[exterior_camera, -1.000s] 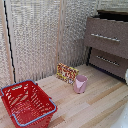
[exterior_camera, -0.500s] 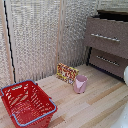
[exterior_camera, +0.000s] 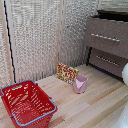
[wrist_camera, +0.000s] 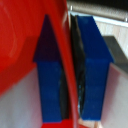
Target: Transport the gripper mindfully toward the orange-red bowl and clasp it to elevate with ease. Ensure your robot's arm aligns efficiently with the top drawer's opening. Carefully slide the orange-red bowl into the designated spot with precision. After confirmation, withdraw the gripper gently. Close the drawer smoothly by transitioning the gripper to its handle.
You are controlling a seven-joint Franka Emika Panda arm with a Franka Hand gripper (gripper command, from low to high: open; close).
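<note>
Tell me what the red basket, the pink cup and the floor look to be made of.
Red basket: likely plastic or coated wire, with open mesh walls and a blue rim. Pink cup: probably plastic, with a smooth, even matte colour. Floor: light wood or laminate, with visible plank seams and grain.

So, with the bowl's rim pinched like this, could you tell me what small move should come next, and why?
Probably a short carry toward the top drawer. In the wrist view the fingers are shut on the orange-red bowl at its rim, and a silver handle shows just beyond, so the grasp looks done.
</note>
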